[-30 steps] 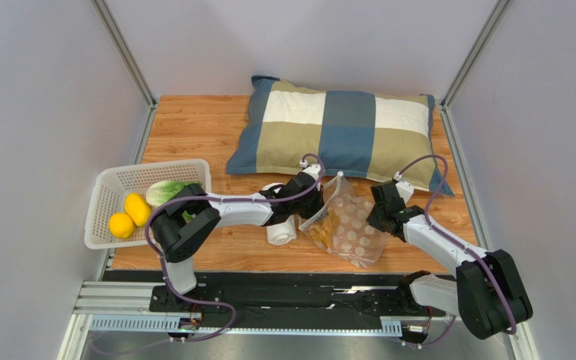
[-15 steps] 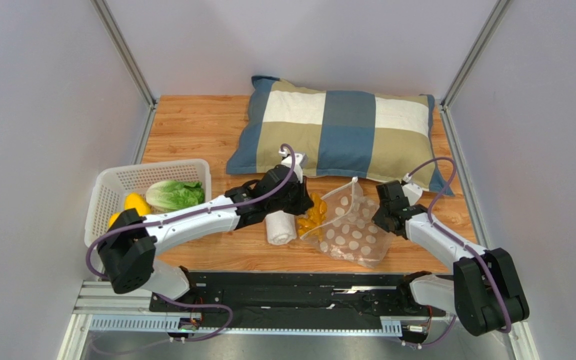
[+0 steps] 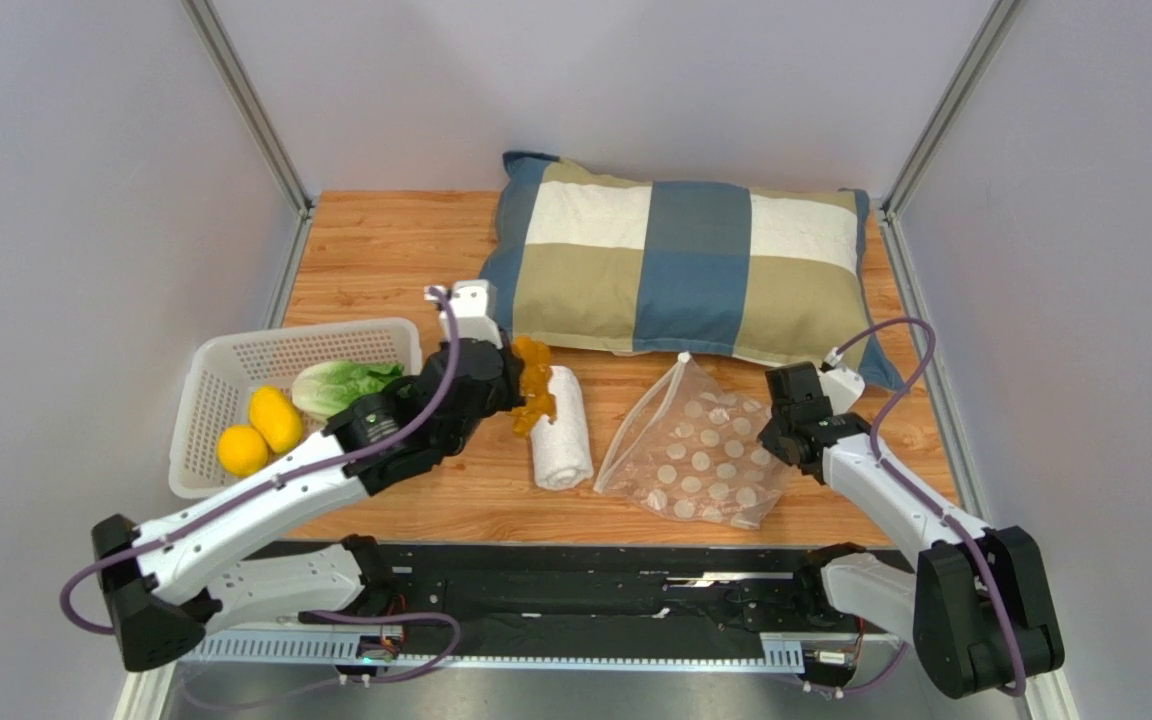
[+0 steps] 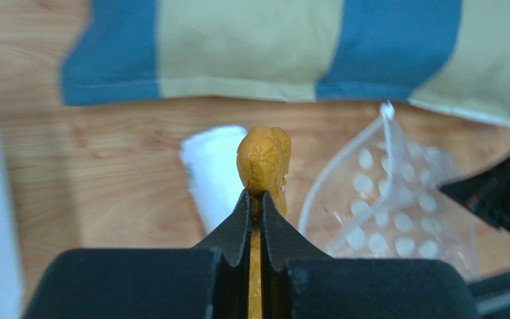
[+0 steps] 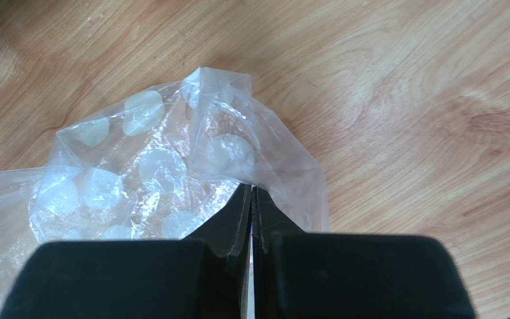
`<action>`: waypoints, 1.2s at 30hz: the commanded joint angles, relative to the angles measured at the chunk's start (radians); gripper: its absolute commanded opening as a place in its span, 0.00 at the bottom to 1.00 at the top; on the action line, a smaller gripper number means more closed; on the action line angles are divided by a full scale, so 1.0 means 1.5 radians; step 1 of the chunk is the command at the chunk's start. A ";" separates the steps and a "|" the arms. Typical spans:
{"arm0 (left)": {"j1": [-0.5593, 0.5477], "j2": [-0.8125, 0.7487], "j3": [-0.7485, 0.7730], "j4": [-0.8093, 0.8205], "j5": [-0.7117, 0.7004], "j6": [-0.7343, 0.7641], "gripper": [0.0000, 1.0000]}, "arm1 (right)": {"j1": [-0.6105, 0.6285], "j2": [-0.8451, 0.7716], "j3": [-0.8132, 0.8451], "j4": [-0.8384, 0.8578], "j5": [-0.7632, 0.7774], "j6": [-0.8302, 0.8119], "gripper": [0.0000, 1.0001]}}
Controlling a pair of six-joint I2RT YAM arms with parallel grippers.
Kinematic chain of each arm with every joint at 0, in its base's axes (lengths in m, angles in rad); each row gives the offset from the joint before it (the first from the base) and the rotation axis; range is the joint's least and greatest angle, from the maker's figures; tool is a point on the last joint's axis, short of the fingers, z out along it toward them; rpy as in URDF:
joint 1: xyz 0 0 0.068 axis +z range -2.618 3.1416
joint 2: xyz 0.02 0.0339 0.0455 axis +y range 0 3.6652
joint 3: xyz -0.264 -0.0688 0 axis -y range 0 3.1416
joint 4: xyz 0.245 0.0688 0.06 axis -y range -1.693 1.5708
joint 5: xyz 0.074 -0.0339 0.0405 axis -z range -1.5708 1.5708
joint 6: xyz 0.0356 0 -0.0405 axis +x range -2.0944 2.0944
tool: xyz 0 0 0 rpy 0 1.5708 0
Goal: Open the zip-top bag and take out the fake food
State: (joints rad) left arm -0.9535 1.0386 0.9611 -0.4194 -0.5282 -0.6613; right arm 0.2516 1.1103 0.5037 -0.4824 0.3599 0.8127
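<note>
Pinches 1 orange fake food piece (image 4: 263, 159) in left gripper (image 4: 251, 197), near, right of basket (image 3: 201, 393); clamps zip-top bag (image 5: 138, 179) in right gripper (image 5: 252, 194).

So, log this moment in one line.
left end effector: shut on orange fake food | right end effector: shut on zip-top bag edge

Pillow (image 3: 687, 270) lies along the back of the table (image 3: 387, 240). Basket (image 3: 199, 390) sits at the left edge, cabbage (image 3: 339, 384) and two lemons (image 3: 274, 417) inside. Towel roll (image 3: 561, 435) lies mid-table, with the bag (image 3: 695, 465) just to its right. Left gripper (image 4: 255, 203) pinches a food piece (image 3: 536, 386) beside the towel roll's far end, and right gripper (image 5: 252, 199) pinches the bag's right edge.
</note>
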 commanded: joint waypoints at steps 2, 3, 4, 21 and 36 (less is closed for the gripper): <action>0.042 -0.098 -0.003 -0.177 -0.288 -0.110 0.00 | -0.012 -0.046 0.024 -0.031 0.079 0.021 0.03; 0.096 -0.108 -0.004 -0.179 -0.288 -0.111 0.00 | -0.015 -0.059 0.023 -0.027 0.093 0.018 0.03; 0.131 -0.109 -0.003 -0.178 -0.271 -0.099 0.00 | -0.018 -0.079 0.027 -0.026 0.098 0.006 0.03; 0.536 -0.099 -0.085 -0.270 -0.121 -0.199 0.06 | 0.234 -0.168 0.146 -0.048 -0.124 -0.162 0.04; 0.483 -0.153 -0.072 -0.123 0.370 -0.028 0.99 | 0.367 -0.223 0.129 -0.090 -0.085 -0.098 0.29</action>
State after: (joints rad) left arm -0.1696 0.8444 0.8658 -0.7994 -0.3420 -0.8490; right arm 0.7979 0.8791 0.7120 -0.5579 0.1680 0.6292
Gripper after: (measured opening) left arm 0.989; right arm 0.204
